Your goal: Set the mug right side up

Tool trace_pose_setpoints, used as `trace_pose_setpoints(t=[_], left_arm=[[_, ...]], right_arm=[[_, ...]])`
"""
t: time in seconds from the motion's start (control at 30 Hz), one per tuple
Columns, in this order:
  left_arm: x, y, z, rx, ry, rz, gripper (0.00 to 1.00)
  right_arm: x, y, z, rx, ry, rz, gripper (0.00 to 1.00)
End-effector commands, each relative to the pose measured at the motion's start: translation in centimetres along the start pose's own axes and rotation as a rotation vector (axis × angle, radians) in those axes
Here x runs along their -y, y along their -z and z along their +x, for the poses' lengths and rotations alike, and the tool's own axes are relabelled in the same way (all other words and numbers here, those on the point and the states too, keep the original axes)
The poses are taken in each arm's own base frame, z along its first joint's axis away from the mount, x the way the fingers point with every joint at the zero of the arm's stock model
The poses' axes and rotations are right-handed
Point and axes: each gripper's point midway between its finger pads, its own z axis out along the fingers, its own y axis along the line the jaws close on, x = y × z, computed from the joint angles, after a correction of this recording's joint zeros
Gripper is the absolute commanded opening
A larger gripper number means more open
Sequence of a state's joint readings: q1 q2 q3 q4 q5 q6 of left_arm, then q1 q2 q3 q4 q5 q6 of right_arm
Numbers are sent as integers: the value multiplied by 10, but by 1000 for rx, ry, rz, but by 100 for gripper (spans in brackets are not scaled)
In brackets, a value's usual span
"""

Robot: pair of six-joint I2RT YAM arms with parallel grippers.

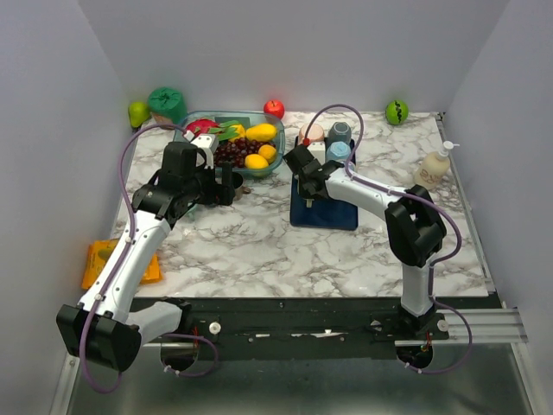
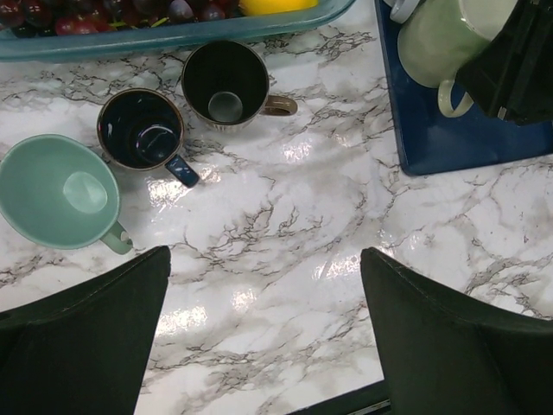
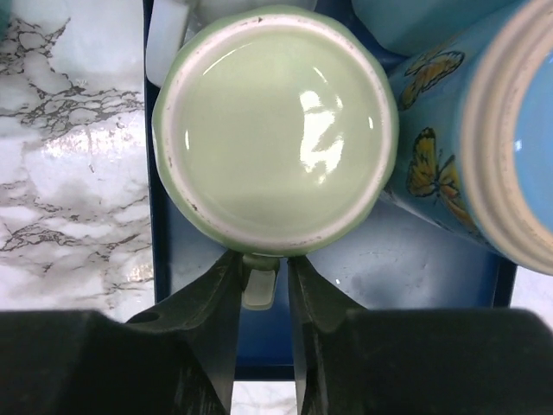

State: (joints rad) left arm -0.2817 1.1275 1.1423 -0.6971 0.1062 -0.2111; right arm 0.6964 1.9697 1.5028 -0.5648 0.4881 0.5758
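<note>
A pale green mug (image 3: 276, 130) stands upside down on a blue tray (image 3: 406, 259), its base facing up and its handle (image 3: 259, 281) pointing toward me. My right gripper (image 3: 262, 259) is closed narrowly on that handle, one finger on each side. In the top view the right gripper (image 1: 302, 177) sits at the tray's (image 1: 324, 216) left end and covers the mug. The mug also shows in the left wrist view (image 2: 432, 39). My left gripper (image 2: 263, 277) is open and empty above bare marble, left of the tray (image 2: 467, 138).
Three upright mugs stand near the left gripper: teal (image 2: 60, 192), dark blue (image 2: 143, 130), brown (image 2: 226, 84). A butterfly mug (image 3: 449, 156) touches the green mug's right side. A fruit bowl (image 1: 229, 138) is behind; a soap bottle (image 1: 434, 166) at the right.
</note>
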Motion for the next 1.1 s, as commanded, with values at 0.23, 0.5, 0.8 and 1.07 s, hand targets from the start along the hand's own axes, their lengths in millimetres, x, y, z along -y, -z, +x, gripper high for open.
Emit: trace_pose_setpoints(t=[0.23, 0.5, 0.8, 1.07], left_arm=[[1, 7, 3, 15, 0, 7, 99], [4, 7, 3, 15, 1, 21, 99], [10, 7, 3, 25, 14, 54, 99], [24, 7, 7, 24, 44, 133, 99]], right_arm=[[-11, -14, 5, -20, 45, -32, 19], [-11, -6, -3, -1, 52, -58, 0], [-21, 40, -27, 53, -19, -210, 0], [-25, 86, -44, 91, -86, -335, 0]])
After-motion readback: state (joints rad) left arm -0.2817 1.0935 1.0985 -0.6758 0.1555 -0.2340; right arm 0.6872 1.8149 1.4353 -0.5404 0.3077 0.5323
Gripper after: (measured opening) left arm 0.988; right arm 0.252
